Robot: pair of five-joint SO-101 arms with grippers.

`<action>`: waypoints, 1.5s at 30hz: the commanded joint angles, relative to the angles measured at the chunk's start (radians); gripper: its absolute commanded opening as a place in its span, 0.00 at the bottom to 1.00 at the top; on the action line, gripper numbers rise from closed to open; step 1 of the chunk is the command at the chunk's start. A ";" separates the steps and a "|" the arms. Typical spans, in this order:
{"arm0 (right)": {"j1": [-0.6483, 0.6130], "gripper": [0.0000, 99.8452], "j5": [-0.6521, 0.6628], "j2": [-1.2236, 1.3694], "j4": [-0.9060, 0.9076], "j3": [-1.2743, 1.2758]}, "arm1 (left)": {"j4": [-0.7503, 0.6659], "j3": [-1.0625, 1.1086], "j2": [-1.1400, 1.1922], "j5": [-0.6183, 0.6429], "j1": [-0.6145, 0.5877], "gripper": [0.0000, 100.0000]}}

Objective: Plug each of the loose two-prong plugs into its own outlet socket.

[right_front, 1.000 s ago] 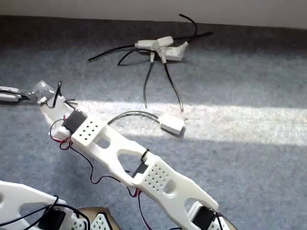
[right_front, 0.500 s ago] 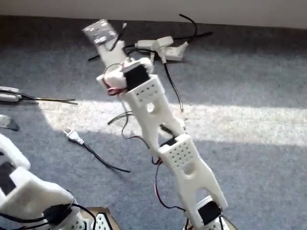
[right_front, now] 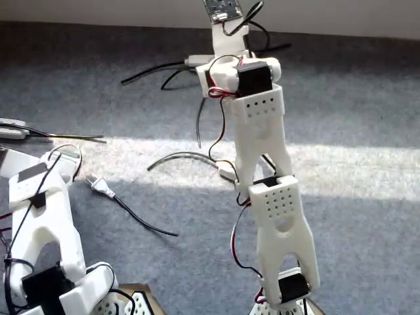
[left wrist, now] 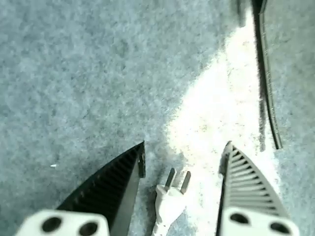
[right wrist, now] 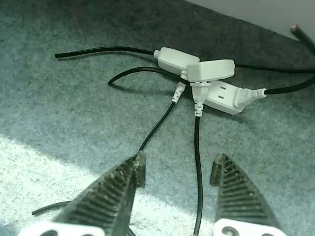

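A loose white two-prong plug (left wrist: 169, 195) on a black cord lies on the grey carpet, prongs pointing away from the wrist. My left gripper (left wrist: 184, 157) hangs open above it, one finger on each side and clear of it. The high view has this plug (right_front: 98, 185) just right of the left arm (right_front: 39, 210). My right gripper (right wrist: 177, 167) is open over the carpet, short of a cluster of white outlet sockets (right wrist: 216, 83) with three cords plugged in. The right arm (right_front: 259, 131) stretches to the back and hides most of that cluster (right_front: 197, 61).
A white socket block (right_front: 226, 172) on a black cord lies mid-carpet, mostly hidden behind the right arm. Another white socket (right_front: 10, 130) sits at the left edge with thin cords running right. Black cords (left wrist: 268, 73) lie beyond the left gripper. A wall borders the back.
The right arm has swung from the far left across to the back, over the socket cluster. The left arm has risen into view at the lower left, over the uncovered loose plug.
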 commanded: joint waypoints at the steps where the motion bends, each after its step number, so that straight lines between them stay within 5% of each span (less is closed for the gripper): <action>1: 0.015 0.22 0.008 -0.038 0.044 -0.076 | -0.054 0.030 -0.035 0.014 0.114 0.26; 6: 0.013 0.22 0.008 -0.001 0.044 -0.076 | -0.044 0.033 -0.042 0.014 0.199 0.26; 17: 0.012 0.22 -0.058 0.007 0.041 -0.085 | 0.331 -0.136 -0.036 -0.083 0.205 0.26; 33: 0.013 0.22 -0.061 0.016 0.041 -0.077 | 0.238 -0.087 0.070 -0.146 0.143 0.26; 45: 0.013 0.22 -0.061 0.016 0.039 -0.077 | 0.473 -0.437 0.458 -0.081 0.147 0.26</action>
